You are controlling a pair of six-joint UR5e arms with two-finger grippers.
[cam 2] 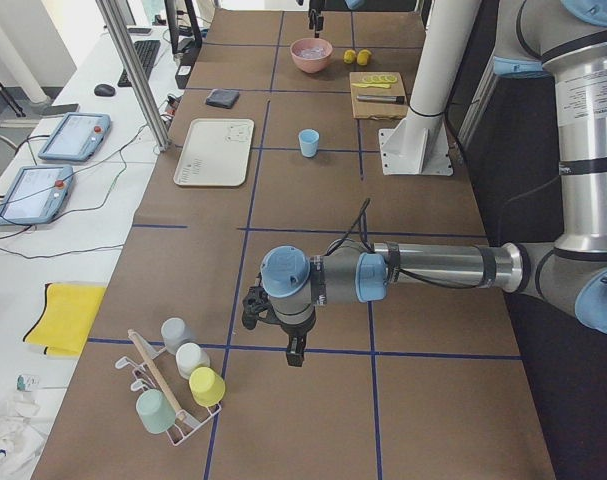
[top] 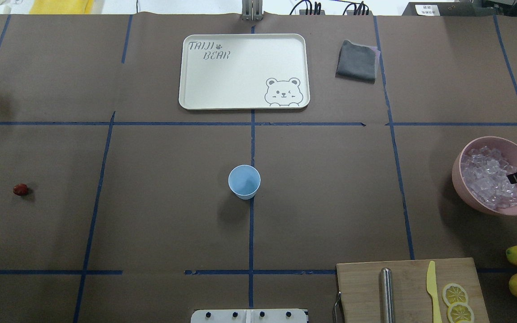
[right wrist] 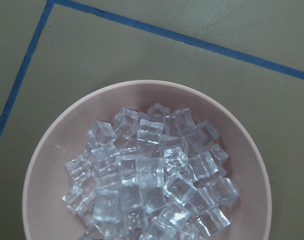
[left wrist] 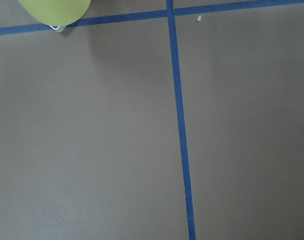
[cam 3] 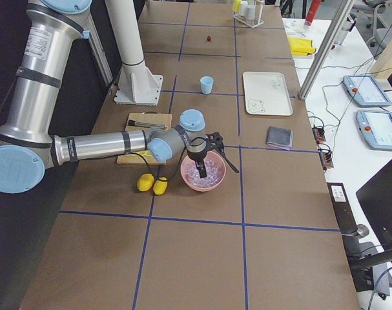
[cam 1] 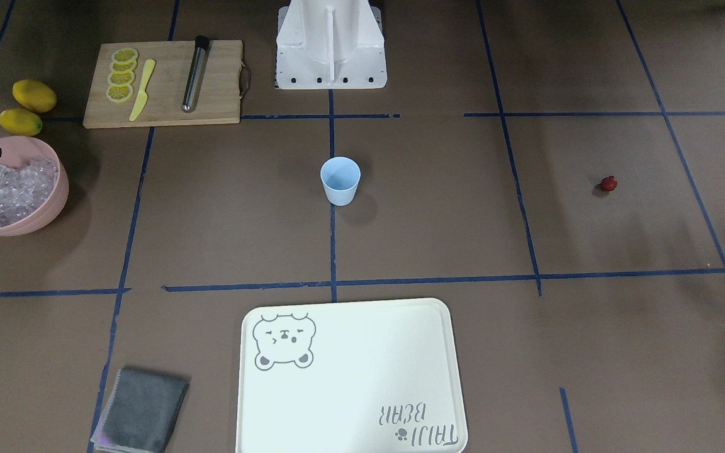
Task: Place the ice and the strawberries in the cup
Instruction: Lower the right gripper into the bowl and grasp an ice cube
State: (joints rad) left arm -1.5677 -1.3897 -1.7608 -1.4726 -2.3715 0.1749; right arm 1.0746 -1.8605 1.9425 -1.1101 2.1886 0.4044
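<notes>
The right end effector (top: 514, 177) hangs over the pink bowl (right wrist: 46, 150), at the robot's right end of the surface (top: 173, 215). Only a dark part of it enters the overhead and front views, and the wrist view shows no fingers. Whether the fingers are apart or together cannot be told.

The ice (right wrist: 152, 175) lies directly beneath this end effector. It is a heap of clear cubes that fills the bowl floor, the cubes touching and stacked on one another. The cubes have no long axis that would dictate a wrist angle. The approach appears to be straight down.

The cup (top: 244, 181) stands upright and mouth up at the centre of the surface, on a blue tape line and well apart from the bowl. It appears empty. From the bowl it lies toward the robot's left, at about the same depth from the robot's base. The carry is judged to be a sideways traverse toward the centre.

The strawberry (top: 20, 189) lies farthest, alone on the robot's left half and well apart from the cup.

The left end effector (cam 2: 288, 350) hangs above bare surface at the robot's far left end, near a rack of cups (cam 2: 173, 385). Its finger state cannot be told. The left arm is the nearer one to the strawberry. The right arm is the nearer one to the ice.
</notes>
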